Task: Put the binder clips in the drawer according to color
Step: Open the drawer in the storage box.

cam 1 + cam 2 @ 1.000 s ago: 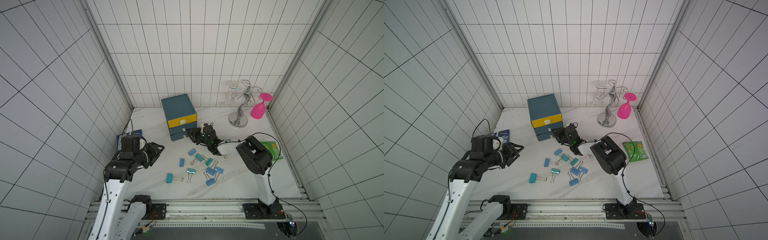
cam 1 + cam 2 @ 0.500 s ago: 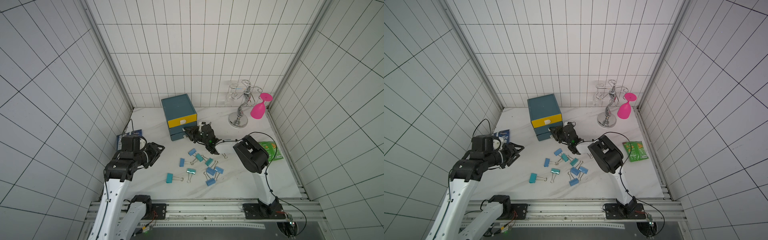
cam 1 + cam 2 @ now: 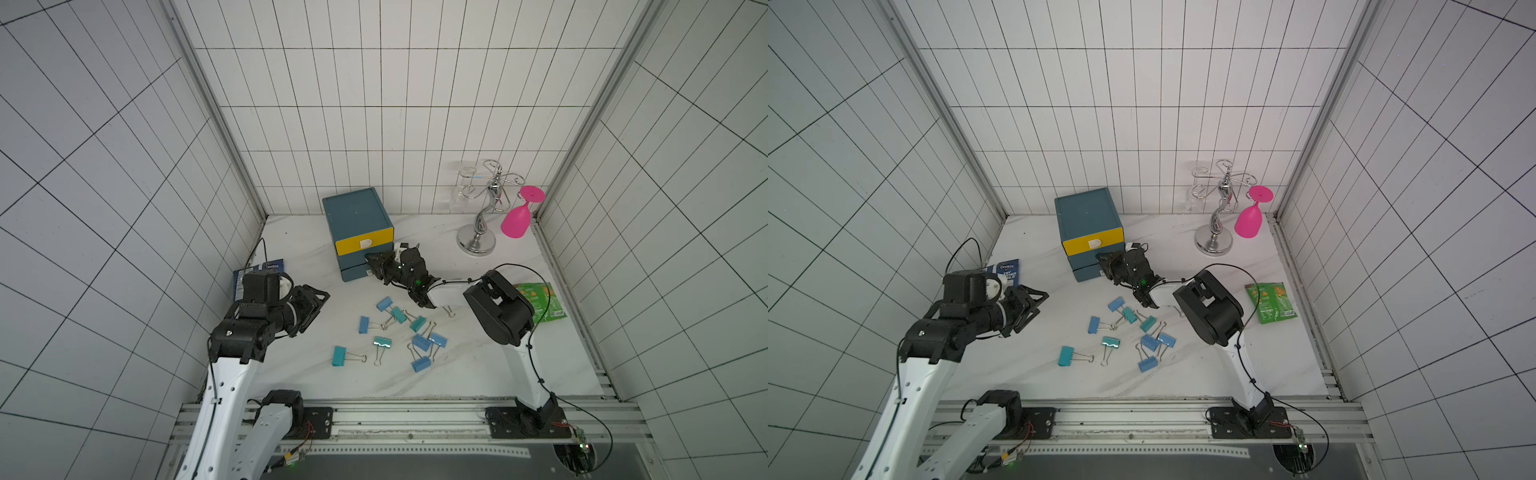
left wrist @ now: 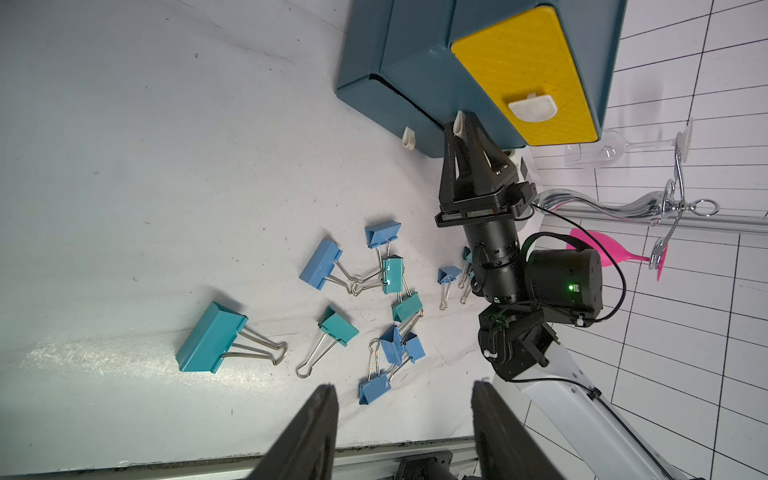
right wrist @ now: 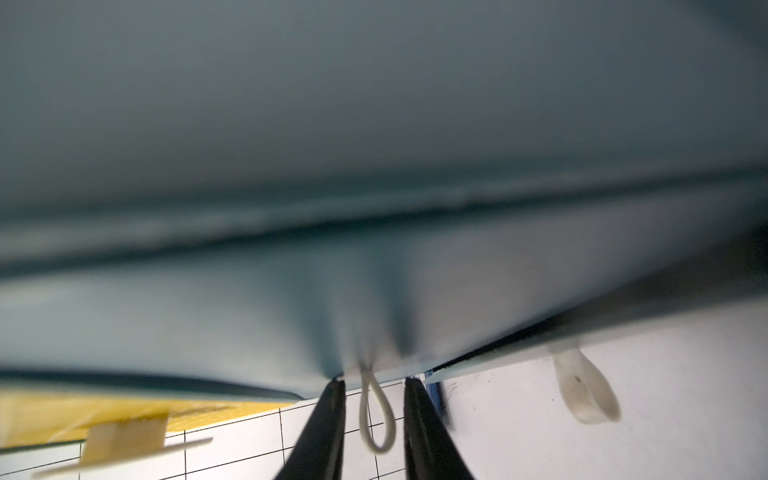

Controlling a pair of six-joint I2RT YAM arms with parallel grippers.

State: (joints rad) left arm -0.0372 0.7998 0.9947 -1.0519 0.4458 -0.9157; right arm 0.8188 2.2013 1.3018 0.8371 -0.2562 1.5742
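The drawer cabinet [image 3: 357, 212] stands at about 12 o'clock on the bench [image 3: 478, 374], its yellow top drawer [image 3: 363, 245] facing 6 o'clock above two teal ones. The right pincer [image 3: 372, 262] is pressed up to the middle drawer's front. In the right wrist view its two black fingers [image 5: 332, 415] straddle that drawer's white pull tab [image 5: 376, 415]. A sliver of gap shows on each side of the loop, so the pincer is closing around the tab but not yet clenched on it. The bottom drawer's tab [image 5: 586, 399] hangs free just beside.

The binder clips [image 3: 422, 343], light-blue and teal, lie loose on the bench from the centre towards 6 o'clock, some with wire handles crossing. One teal clip [image 3: 339, 356] sits apart at about 7 o'clock. No clip is in either pincer.

The left pincer [image 3: 320, 305] hovers at 9 o'clock, released, fingers spread with nothing between them, pointing towards the clips.

A chrome glass stand [image 3: 478, 241] with a pink glass [image 3: 515, 222] is at 1 o'clock, a green packet [image 3: 540, 299] at 3 o'clock and a blue packet [image 3: 259, 274] at 10 o'clock.
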